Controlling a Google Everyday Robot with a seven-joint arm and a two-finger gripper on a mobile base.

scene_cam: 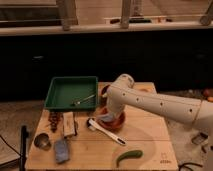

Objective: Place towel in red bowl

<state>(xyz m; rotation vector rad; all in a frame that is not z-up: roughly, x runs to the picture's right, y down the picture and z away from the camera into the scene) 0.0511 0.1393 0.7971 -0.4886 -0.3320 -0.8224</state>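
The red bowl sits near the middle of the wooden table. The pale grey-blue towel lies in its left part, partly over the rim. My white arm reaches in from the right and bends down over the bowl. The gripper is right above the towel, touching or nearly touching it. The arm hides the far side of the bowl.
A green tray holding a metal spoon stands at the back left. A white brush lies just in front of the bowl. A green vegetable, a dark blue pad, a metal cup and a small box lie front and left.
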